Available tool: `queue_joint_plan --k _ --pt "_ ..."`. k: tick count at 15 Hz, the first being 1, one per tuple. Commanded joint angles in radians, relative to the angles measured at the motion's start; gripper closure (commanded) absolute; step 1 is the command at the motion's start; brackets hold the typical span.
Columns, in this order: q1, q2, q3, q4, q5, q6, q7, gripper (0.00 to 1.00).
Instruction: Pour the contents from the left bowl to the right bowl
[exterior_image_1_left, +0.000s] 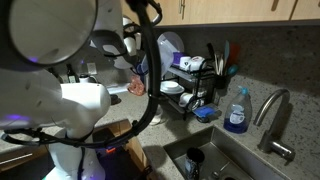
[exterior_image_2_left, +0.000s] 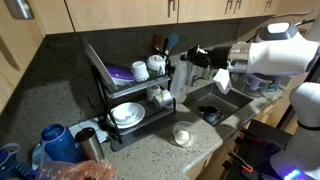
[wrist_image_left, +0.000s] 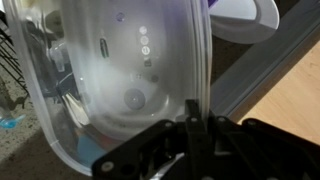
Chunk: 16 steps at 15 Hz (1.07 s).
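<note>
My gripper (wrist_image_left: 197, 108) is shut on the rim of the clear, glass-like right bowl (wrist_image_left: 120, 80), which stands on edge with its hollow facing the wrist camera. No contents are visible in it. In an exterior view the gripper (exterior_image_2_left: 190, 58) hangs at the black rack's sink-side end, and the greyish bowl (exterior_image_2_left: 180, 80) hangs below it. The clear left bowl (exterior_image_2_left: 183, 134) sits upright on the speckled counter, below the gripper and in front of the rack. I cannot tell what lies in it. In the exterior view from behind the robot, the arm and its cable hide the gripper.
The black dish rack (exterior_image_2_left: 105, 85) (exterior_image_1_left: 195, 95) holds white dishes and utensils. The sink (exterior_image_2_left: 225, 100) (exterior_image_1_left: 215, 160) lies beside it, with a faucet (exterior_image_1_left: 272, 110) and a blue soap bottle (exterior_image_1_left: 237, 112). A blue jug (exterior_image_2_left: 55, 140) and a metal cup (exterior_image_2_left: 88, 145) stand on the counter.
</note>
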Motion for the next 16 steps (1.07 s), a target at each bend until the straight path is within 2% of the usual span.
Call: queue_joint_plan --k 1,8,16 --pt "-0.057 0.032 0.07 0.0 0.038 0.012 0.008 0.99" --pt "-0.118 0.051 0.154 -0.001 0.082 0.021 0.008 0.99" --pt "-0.153 0.071 0.207 -0.001 0.102 0.028 0.008 0.99"
